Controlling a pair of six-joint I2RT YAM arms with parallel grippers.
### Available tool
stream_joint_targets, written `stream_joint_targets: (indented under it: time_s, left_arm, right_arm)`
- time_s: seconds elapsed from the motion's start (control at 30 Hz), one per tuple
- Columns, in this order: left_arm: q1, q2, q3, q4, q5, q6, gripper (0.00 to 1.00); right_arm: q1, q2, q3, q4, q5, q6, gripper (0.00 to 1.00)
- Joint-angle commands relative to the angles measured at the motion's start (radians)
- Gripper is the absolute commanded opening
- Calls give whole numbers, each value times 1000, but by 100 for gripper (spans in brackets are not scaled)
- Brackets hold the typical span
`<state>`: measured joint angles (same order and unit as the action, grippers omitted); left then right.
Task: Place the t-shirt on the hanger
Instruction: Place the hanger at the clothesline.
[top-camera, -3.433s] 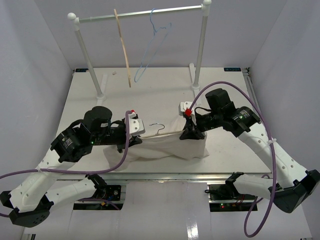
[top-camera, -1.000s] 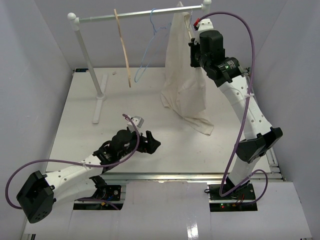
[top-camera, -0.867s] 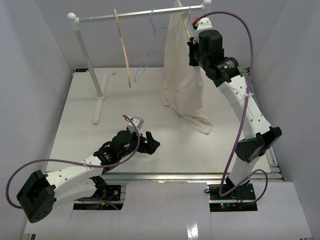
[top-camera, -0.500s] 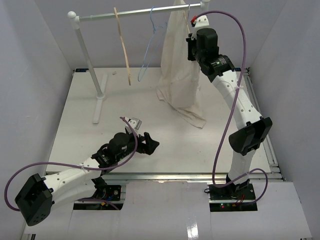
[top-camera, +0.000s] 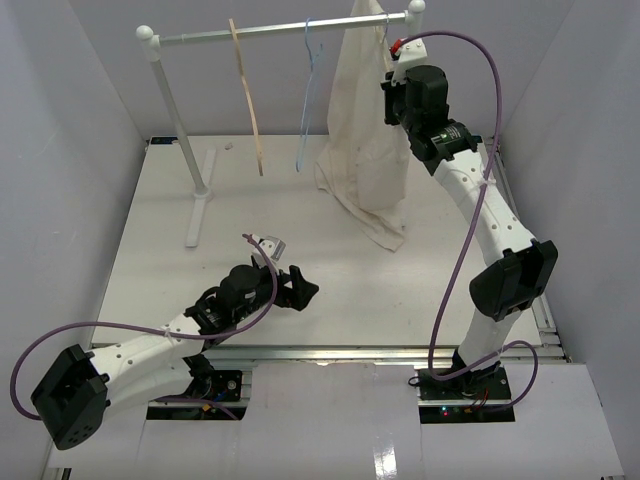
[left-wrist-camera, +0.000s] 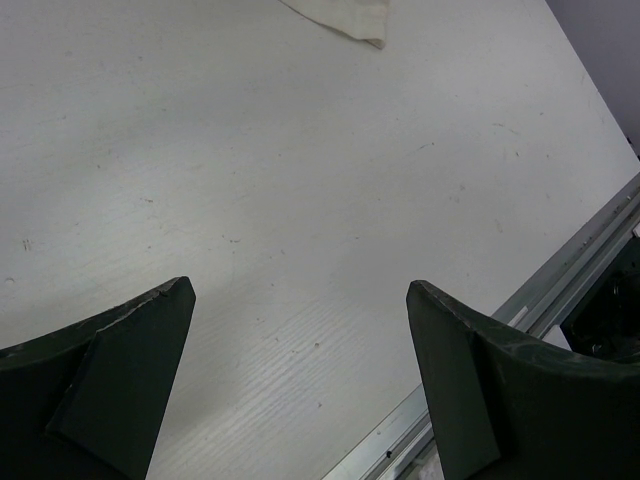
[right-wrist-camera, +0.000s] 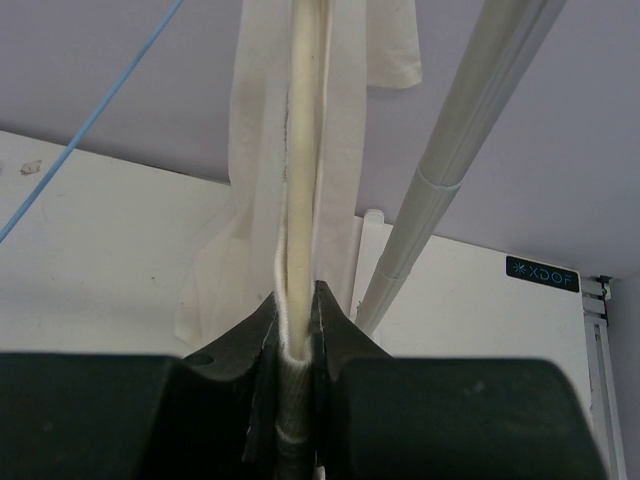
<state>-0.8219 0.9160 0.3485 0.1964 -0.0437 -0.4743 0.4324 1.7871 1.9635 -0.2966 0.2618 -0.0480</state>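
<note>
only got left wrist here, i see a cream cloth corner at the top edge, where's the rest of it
observer: that's the t-shirt. It hangs from up by the rail, with its lower corner down at the table.
operator: is anything holding it
observer: yes, the right tool is shut on the hanger, with shirt cloth on either side.
operator: anything else on the rail
observer: a blue wire hanger and a tan wooden hanger, both left of the shirt.

left claw (left-wrist-camera: 300, 290): dark fingers spread wide | beneath: white counter (left-wrist-camera: 300, 150) | top edge: cream t-shirt (left-wrist-camera: 345, 15) corner on counter, well apart | lower right: metal rail (left-wrist-camera: 560, 285) along counter edge
</note>
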Motion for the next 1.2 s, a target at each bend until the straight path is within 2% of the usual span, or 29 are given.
stream_joint_targets:
  time_s: [0.0, 0.1, 0.23, 0.87, 0.9, 0.97, 1.0, 1.07, 1.17]
  left_arm:
    - [-2, 19, 7, 23, 10, 13, 98]
    - [-2, 24, 10, 22, 13, 13, 98]
    - [-2, 22, 9, 23, 18, 13, 98]
    - [-3, -3, 3, 23, 39, 8, 98]
    - [-3, -2, 4, 23, 39, 8, 98]
    - [-3, 1, 4, 24, 38, 8, 98]
    - [-3, 5, 4, 24, 35, 8, 98]
    - [-3, 10, 3, 24, 26, 6, 98]
    - [-3, 17, 2, 24, 13, 8, 98]
  right_arm:
    - [0, -70, 12, 149, -51, -58, 8]
    - [-3, -62, 29, 130, -54, -70, 8]
    - [-16, -45, 34, 123, -151, -95, 8]
    - [-46, 54, 118, 53, -128, -82, 10]
    - [-46, 47, 108, 53, -125, -78, 19]
    - [-46, 27, 88, 53, -118, -69, 44]
    - [-46, 13, 88, 46, -112, -64, 52]
    - [-45, -10, 95, 17, -92, -51, 66]
    - [-44, -73, 111, -46, -5, -5, 76]
